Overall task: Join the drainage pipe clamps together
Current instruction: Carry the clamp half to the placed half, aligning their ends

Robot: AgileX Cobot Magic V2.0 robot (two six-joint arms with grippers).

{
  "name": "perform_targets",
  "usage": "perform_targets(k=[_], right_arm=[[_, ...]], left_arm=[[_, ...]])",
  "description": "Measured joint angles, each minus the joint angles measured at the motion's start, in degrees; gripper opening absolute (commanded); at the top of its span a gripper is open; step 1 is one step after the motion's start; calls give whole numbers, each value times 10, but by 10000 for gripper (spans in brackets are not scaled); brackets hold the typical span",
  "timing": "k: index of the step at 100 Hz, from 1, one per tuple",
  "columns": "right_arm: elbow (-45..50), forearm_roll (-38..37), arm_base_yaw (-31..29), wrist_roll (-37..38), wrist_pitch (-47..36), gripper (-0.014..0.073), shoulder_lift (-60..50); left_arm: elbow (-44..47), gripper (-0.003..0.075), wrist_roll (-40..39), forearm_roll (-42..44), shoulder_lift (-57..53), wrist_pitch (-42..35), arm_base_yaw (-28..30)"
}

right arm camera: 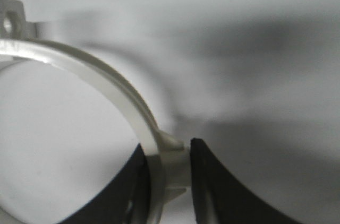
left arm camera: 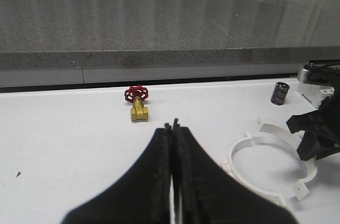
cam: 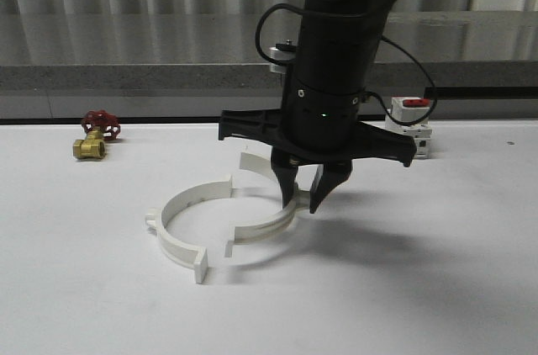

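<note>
Front view: on a smooth white bench [cam: 84, 288], two white plastic half-ring clamps lie nearly forming a circle. The right tool [cam: 308, 191], matte black with tapered fingers, pinches the wall of the right clamp half [cam: 265, 225]; the left clamp half [cam: 181, 220] lies just beside it, ends apart. The left tool [left arm camera: 174, 128] is pressed closed on nothing. A brass valve [cam: 91, 146] with a red handwheel sits well apart.

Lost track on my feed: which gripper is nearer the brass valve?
Right. The left gripper points at the brass valve from farther off; the right gripper is closer to it, straddling a clamp half.
</note>
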Motion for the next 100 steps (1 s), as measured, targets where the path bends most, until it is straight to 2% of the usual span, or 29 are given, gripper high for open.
perform_targets(k=[100], right_arm=[[0,-5,5,35,-9,6,21]], left_arm=[[0,-20,0,0,0,0,0]])
